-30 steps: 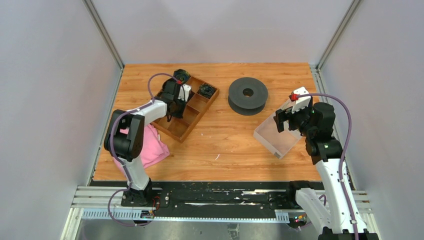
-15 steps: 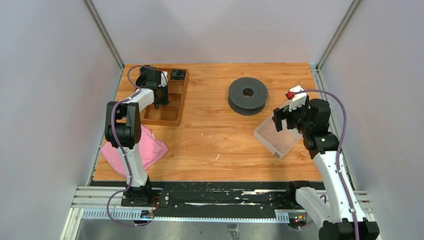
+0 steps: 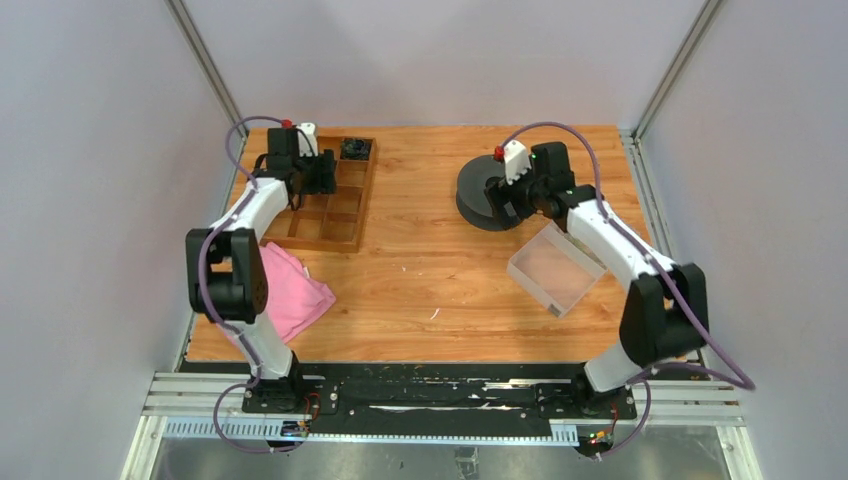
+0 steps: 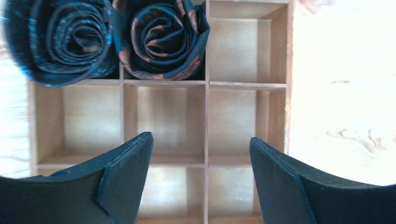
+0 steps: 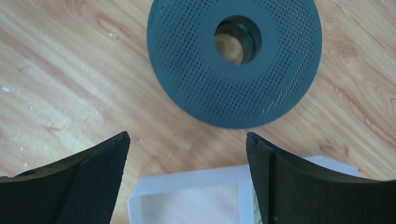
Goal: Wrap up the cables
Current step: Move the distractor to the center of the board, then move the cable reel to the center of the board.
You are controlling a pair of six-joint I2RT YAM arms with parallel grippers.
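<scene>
Of the cables, only a short stretch of thin green wire [image 5: 256, 207] shows, inside the clear box [image 5: 187, 186], at the edge of my right finger. My right gripper [image 5: 187, 136] is open and empty, hovering over bare wood between that box and the dark perforated spool [image 5: 233, 60]. From above, the right gripper [image 3: 503, 200] sits at the spool's [image 3: 480, 180] near edge. My left gripper [image 4: 200, 140] is open and empty above the wooden divided tray [image 4: 205, 84]. From above, the left gripper [image 3: 318, 180] is over the tray's [image 3: 335, 225] far left part.
At least three dark rolled bundles [image 4: 161, 37] lie in the tray's far compartments; one [image 3: 352, 150] shows from above. A pink cloth [image 3: 295, 295] lies at the left near the front. The clear box [image 3: 555, 268] lies right of centre. Grey walls enclose the table.
The tray swung square into the back left corner with the left gripper in it, then that gripper opened. My right arm swung from over the clear box to the spool.
</scene>
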